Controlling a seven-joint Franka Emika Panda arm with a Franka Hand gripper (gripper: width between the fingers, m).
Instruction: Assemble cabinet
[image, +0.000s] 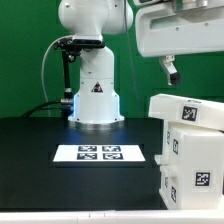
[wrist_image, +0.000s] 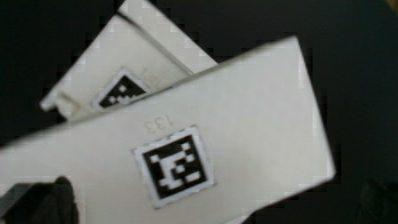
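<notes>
Seen near the exterior view's right edge, standing on the dark table (image: 40, 150): the cabinet (image: 188, 150), already a tall white box with tagged faces on its front and side. Resting across its top, slightly tilted and overhanging toward the exterior view's left: a flat white top panel (image: 187, 109) bearing tags on its top and front. Judged from that lean, probably laid on but not yet seated; impossible to tell from these views whether any edge had locked in. Above the box and well apart from it: the gripper (image: 171, 70), hanging clear of the panel, jaws spread wide and holding nothing. From the wrist view, looking down: the same tagged panel (wrist_image: 196, 150) filling most of the picture at an angle, with another white cabinet face (wrist_image: 125, 75) and its tag below and behind; a dark blur in one corner, perhaps a fingertip, too vague to name. Flat on the table between the arm's base (image: 95, 95) and the cabinet, carrying four tags and nothing else: the marker board (image: 100, 153). No loose parts visible elsewhere on the table. Judged as late in the task: body put together, main pieces in place; apparently left to do, squaring and pressing home the top panel, and checking the fit on sides hidden from both cameras.
</notes>
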